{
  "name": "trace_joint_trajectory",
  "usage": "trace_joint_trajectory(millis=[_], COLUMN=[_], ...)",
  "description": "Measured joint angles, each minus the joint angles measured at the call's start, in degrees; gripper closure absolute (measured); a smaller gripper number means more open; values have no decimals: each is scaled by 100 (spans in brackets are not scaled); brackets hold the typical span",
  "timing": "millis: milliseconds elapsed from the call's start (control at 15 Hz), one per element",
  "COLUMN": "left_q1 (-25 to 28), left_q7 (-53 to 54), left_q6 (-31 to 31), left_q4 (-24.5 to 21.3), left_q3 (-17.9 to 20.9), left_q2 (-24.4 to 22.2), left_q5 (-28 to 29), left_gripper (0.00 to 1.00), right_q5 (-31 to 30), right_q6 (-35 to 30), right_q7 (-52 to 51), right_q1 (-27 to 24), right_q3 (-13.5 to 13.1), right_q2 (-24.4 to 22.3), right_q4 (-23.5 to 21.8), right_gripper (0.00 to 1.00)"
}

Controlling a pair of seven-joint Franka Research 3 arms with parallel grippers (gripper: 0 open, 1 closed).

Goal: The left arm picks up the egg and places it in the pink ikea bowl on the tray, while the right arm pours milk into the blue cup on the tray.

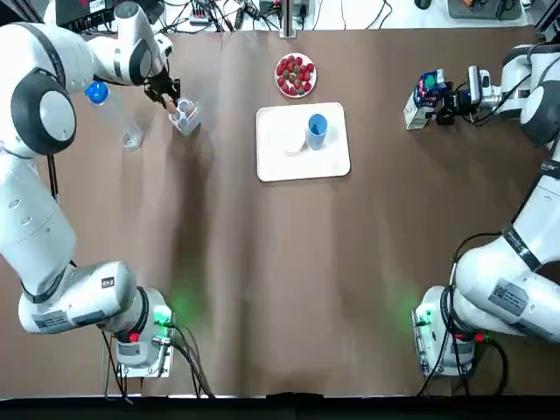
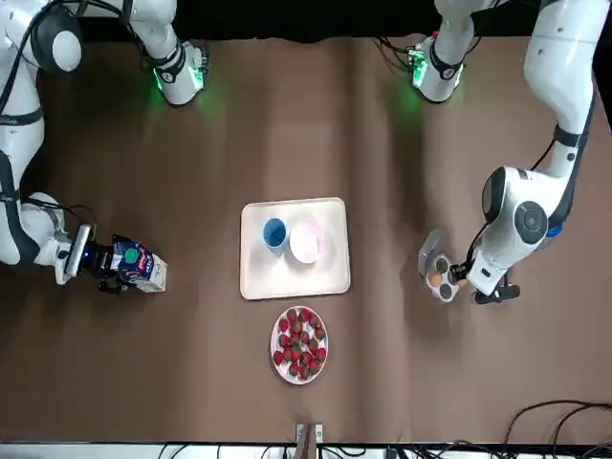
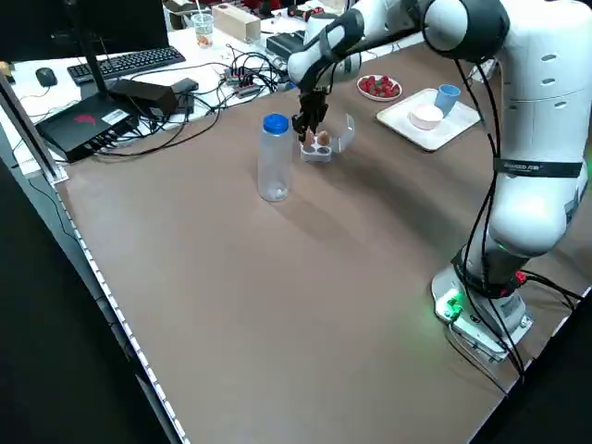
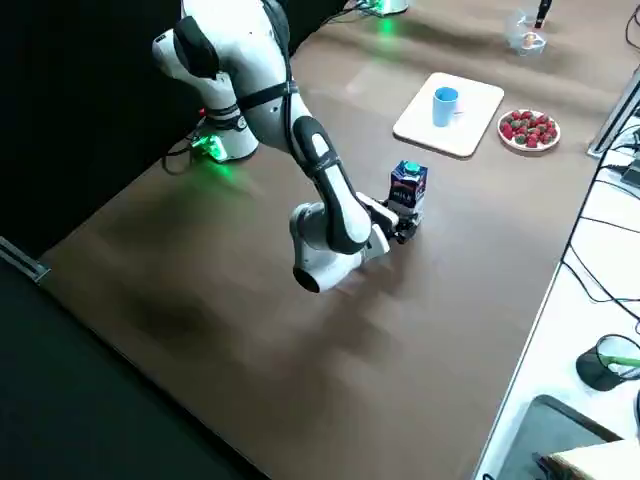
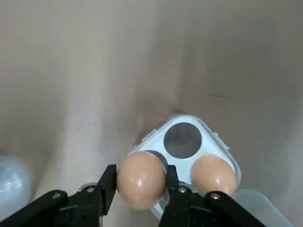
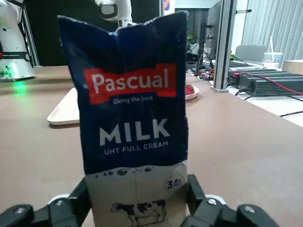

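A brown egg [image 5: 141,182] is clamped between my left gripper's [image 5: 141,177] fingers, right at the clear egg carton [image 1: 185,116] at the table's far left. A second egg [image 5: 214,174] rests beside it, and one slot [image 5: 183,139] is empty. At the far right, my right gripper [image 1: 448,103] is shut on the base of the upright blue milk carton [image 6: 135,118], which stands on the table. The white tray [image 1: 328,162] at the middle back holds the blue cup [image 1: 317,129] and the pale pink bowl [image 1: 285,140].
A clear water bottle [image 1: 114,112] with a blue cap lies left of the egg carton. A plate of strawberries [image 1: 296,75] sits just behind the tray. Cables and equipment line the far table edge.
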Motion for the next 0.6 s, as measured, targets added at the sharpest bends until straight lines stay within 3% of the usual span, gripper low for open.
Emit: trace_joint_trajectory(millis=[333,600], left_q1=[-1,-36], left_q7=[-392,-1316], left_q6=[-586,-1214], left_q4=[18,209], left_q3=[-170,-853], left_q2=[-579,-919], left_q5=[-33,-360], left_gripper=[53,53], right_q5=[0,0], right_q6=[-1,-1], right_q7=[-1,-1], right_q1=[1,1], right_q3=[6,6], right_q2=[0,0], right_q4=[9,11], right_gripper=[18,23])
